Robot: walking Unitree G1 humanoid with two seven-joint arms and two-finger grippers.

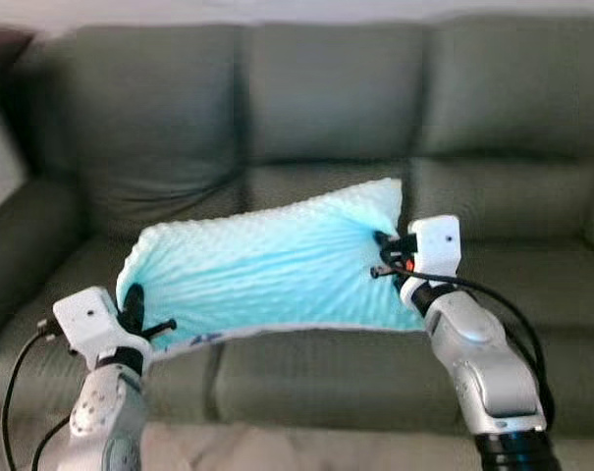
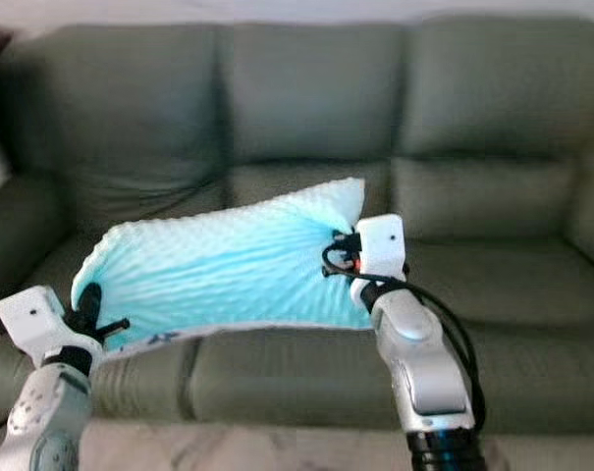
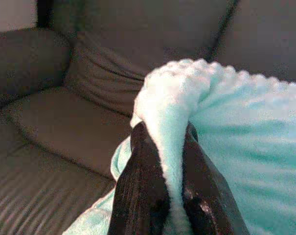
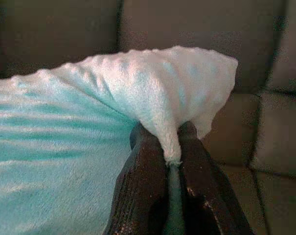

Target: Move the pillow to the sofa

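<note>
A light turquoise, bumpy-textured pillow (image 1: 262, 265) hangs stretched between my two arms, just above the seat of the grey-green sofa (image 1: 326, 108). My left gripper (image 1: 133, 306) is shut on the pillow's left end; its black fingers (image 3: 143, 191) pinch a fold of the fabric (image 3: 170, 147). My right gripper (image 1: 383, 253) is shut on the pillow's right end, near its upper corner (image 4: 206, 73), with the fingers (image 4: 143, 186) clamped on the seam. The pillow's lower edge hangs in the air.
The sofa has three back cushions and wide seat cushions (image 1: 532, 285). Its left armrest (image 1: 22, 235) rises beside my left arm. A pale floor strip (image 1: 306, 446) runs below the sofa front. A dark object (image 1: 2, 44) sits at the top left corner.
</note>
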